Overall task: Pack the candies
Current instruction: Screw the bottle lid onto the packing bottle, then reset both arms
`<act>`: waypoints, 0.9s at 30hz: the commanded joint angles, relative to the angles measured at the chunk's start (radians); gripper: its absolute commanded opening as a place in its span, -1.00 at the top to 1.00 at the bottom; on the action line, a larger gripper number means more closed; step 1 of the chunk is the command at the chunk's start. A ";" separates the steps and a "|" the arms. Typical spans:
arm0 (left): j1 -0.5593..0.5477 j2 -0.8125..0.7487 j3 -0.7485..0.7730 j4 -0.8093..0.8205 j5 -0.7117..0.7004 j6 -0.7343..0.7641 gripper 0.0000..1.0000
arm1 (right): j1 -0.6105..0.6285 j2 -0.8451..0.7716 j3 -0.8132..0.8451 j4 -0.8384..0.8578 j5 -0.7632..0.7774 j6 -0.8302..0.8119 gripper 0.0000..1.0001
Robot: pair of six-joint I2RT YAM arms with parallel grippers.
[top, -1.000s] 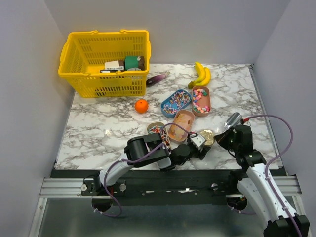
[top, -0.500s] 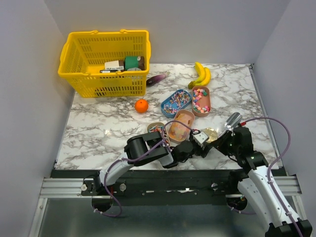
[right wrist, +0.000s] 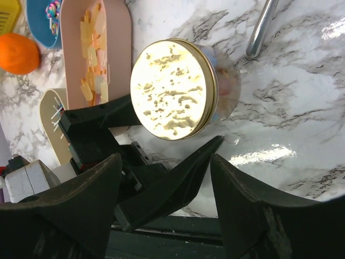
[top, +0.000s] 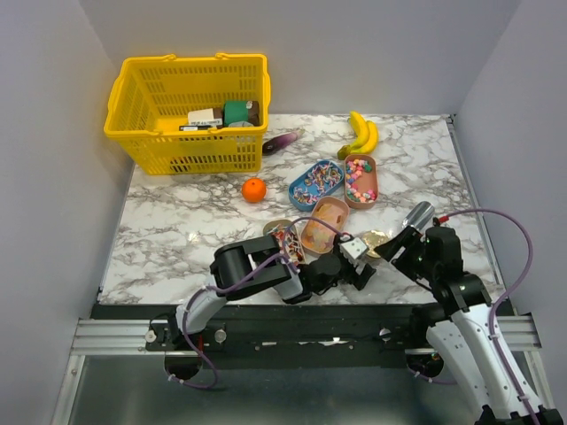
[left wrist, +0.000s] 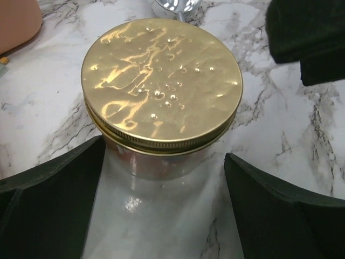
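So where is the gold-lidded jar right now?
In the top view the gold-lidded jar stands near the front edge of the table, right of centre, between the left tool and the right tool, just right of the peach tray.

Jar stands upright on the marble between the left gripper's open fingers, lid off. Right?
Not quite: the lid is on. The left wrist view shows the gold lid seated on the jar. The rest holds: the jar stands upright on the marble table, between the open fingers of the left gripper.
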State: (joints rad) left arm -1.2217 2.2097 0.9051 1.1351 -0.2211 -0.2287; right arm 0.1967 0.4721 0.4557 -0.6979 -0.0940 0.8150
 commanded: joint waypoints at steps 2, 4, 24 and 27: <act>-0.027 -0.028 -0.092 -0.164 -0.006 -0.075 -0.97 | 0.004 -0.024 0.046 -0.044 0.004 -0.016 -0.53; -0.032 -0.039 -0.110 -0.185 -0.030 -0.086 -0.97 | 0.004 -0.029 0.057 -0.054 0.005 -0.019 -0.56; -0.156 -0.541 -0.155 -0.951 -0.481 -0.417 -0.97 | 0.004 -0.115 0.146 -0.103 0.083 -0.131 -1.00; -0.125 -0.619 -0.118 -1.083 -0.506 -0.416 -0.97 | 0.003 -0.118 0.129 -0.085 0.076 -0.137 -1.00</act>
State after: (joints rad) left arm -1.3785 1.6909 0.7349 0.3218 -0.5980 -0.5739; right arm 0.1967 0.3592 0.5880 -0.7803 -0.0422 0.7052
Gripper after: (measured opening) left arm 0.986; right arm 0.997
